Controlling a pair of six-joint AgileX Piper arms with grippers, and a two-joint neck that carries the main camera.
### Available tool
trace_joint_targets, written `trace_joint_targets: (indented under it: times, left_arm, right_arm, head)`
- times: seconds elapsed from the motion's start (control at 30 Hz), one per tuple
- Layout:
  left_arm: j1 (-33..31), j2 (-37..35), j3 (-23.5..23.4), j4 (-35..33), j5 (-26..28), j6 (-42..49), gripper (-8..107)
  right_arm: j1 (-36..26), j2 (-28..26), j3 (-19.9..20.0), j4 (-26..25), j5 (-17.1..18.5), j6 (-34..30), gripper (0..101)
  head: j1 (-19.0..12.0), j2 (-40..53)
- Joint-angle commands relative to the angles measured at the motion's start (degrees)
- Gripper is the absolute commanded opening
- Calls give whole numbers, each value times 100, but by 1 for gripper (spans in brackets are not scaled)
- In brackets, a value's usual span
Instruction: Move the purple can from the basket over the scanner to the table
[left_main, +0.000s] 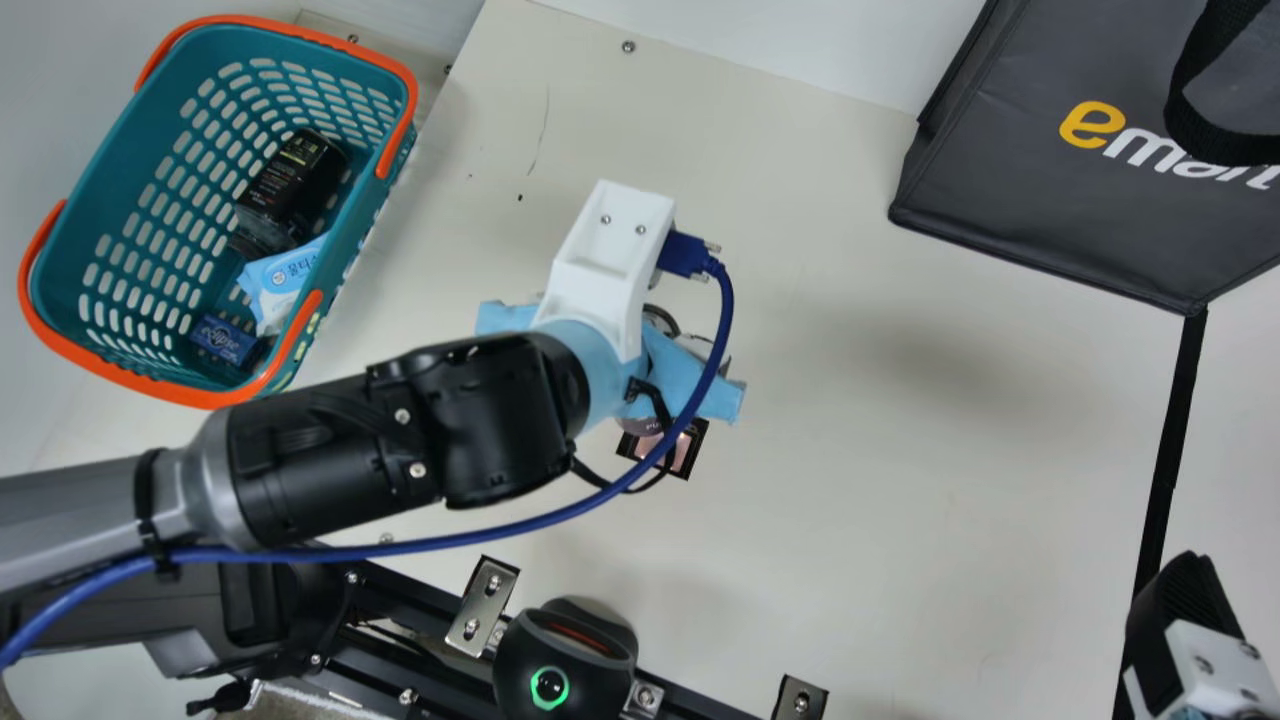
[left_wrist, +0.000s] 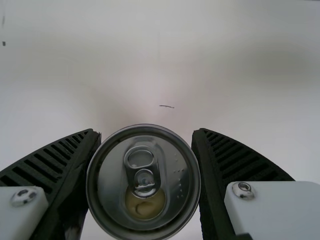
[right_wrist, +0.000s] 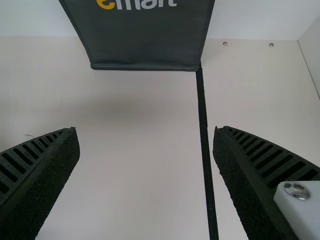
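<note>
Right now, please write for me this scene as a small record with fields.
can: between the fingers of the left gripper, lid facing the wrist camera
left gripper: closed on the can
right gripper: open, nothing between its fingers
basket: holds dark container, light-blue packet, blue box
scanner: green ring, near edge of table
bag: dark, far right

Left claw (left_main: 690, 375) over table (left_main: 900, 450); teal basket (left_main: 75, 240) holding dark bottle (left_main: 285, 185); dark bag (left_main: 1060, 210) upper right

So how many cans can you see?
1: the can held in my left gripper, over the table. Others may be hidden beneath my left arm.
</note>
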Motion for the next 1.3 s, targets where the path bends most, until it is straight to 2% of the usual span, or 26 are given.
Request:
trace_joint_targets:
  times: [0.0,0.43,1.27]
  left_arm:
    - [-75,-3,99,43,-61,-76,-8]
    - [-489,-45,589,349,-374,-595,-8]
    - [-900,-215,1215,545,-552,-1311,-8]
  right_arm:
    - [0,0,0,0,0,0,95]
    - [0,0,0,0,5,0,95]
    - [0,0,0,0,5,0,95]
  head:
    - [-175,23]
    - [-175,23]
    - [-175,23]
